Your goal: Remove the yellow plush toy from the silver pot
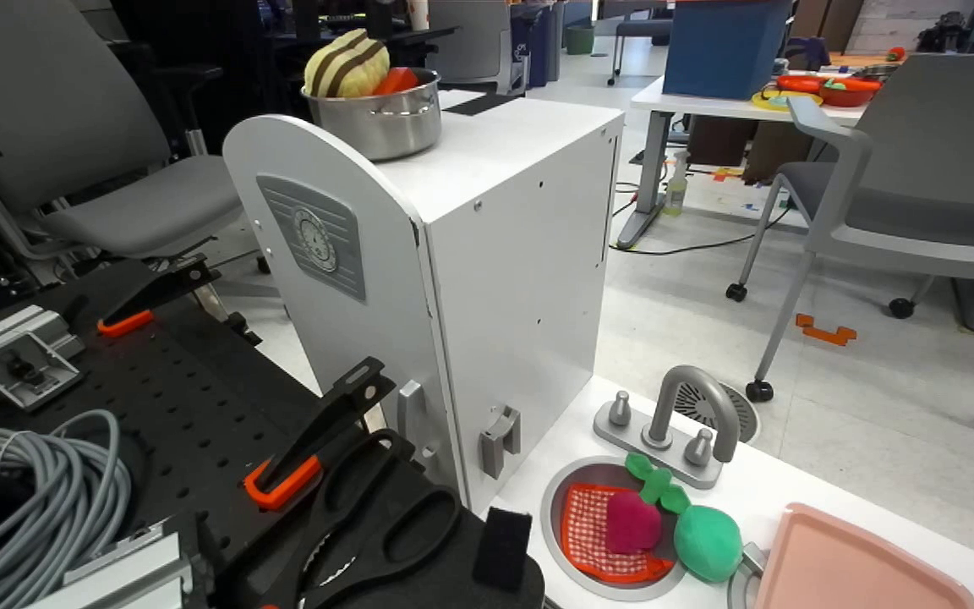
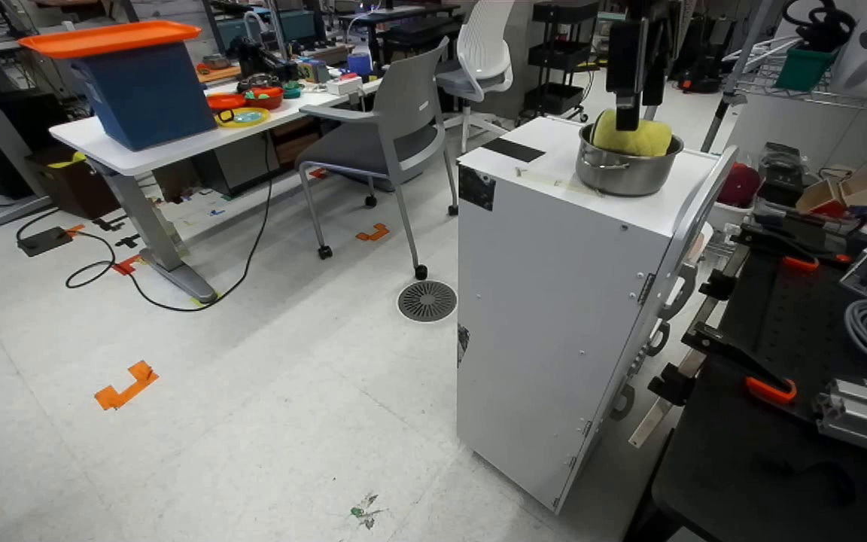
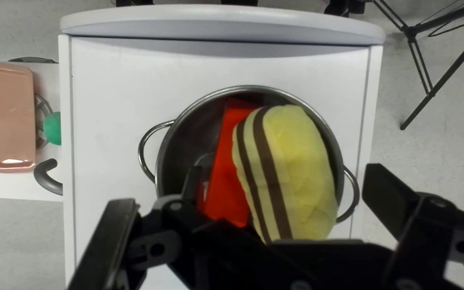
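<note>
Nearest the wrist camera, the black gripper (image 3: 250, 187) is hanging over the scene, its jaws standing wide apart and framing the silver pot (image 1: 392, 127). In an exterior view a finger (image 2: 627, 83) is showing in front of the yellow plush toy (image 3: 296, 173); whether the two are touching, I cannot tell. The toy is sitting inside the pot, bulging above the rim, brown stripes running along it, with a red-orange object (image 3: 226, 173) lying just beside it.

The two-handled pot is standing on the white top (image 1: 504, 144) of a play-kitchen cabinet (image 1: 521, 279), near its arched front panel (image 1: 360, 334), which is bearing a gray dial plate (image 1: 314, 237). A black strip (image 2: 514, 149) is lying on the same surface.

Lower down, a white counter (image 1: 567, 440) is carrying a round sink (image 1: 551, 516); a red checked cloth (image 1: 586, 516) and a magenta toy (image 1: 632, 523) are lying in it, a green toy (image 1: 707, 541) is resting at its edge, a gray faucet (image 1: 667, 408) is arching nearby, and a pink tray (image 1: 859, 567) is lying alongside.

Before the panel, a black perforated bench (image 1: 216, 397) is holding orange-tipped clamps (image 1: 331, 427) and coiled gray cable (image 1: 85, 507).

Across the pale floor (image 2: 313, 452), a gray armchair (image 2: 407, 98) is standing by a white desk (image 2: 83, 135) bearing a blue bin (image 2: 151, 102); a round drain (image 2: 427, 301) is lying near the cabinet.
</note>
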Robot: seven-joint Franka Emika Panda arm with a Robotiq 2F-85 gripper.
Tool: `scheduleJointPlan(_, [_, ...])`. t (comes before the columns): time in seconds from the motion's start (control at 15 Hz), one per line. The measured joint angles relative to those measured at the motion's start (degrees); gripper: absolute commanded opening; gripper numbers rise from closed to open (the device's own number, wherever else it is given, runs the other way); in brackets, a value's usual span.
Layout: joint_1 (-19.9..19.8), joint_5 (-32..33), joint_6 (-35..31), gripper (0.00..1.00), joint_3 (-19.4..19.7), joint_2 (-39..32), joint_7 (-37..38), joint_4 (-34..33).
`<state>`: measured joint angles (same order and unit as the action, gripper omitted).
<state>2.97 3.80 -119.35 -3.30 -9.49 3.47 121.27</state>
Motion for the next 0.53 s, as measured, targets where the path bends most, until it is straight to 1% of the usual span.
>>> scheduleJointPlan(0.07, [0.2, 0.0, 0.0, 0.77, 0.0, -0.2, 0.0, 0.0])
scheduleJointPlan(0.13, [0.3, 0.0, 0.0, 0.7, -0.1, -0.4, -0.1, 0.0])
scheduleJointPlan(0.2, [0.4, 0.0, 0.0, 0.69, -0.1, -0.5, -0.1, 0.0])
scheduleJointPlan(0.4, [0.5, 0.0, 0.0, 0.44, -0.1, -0.7, -0.2, 0.0])
scheduleJointPlan(0.53, [0.5, 0.0, 0.0, 0.31, -0.1, -0.7, -0.2, 0.0])
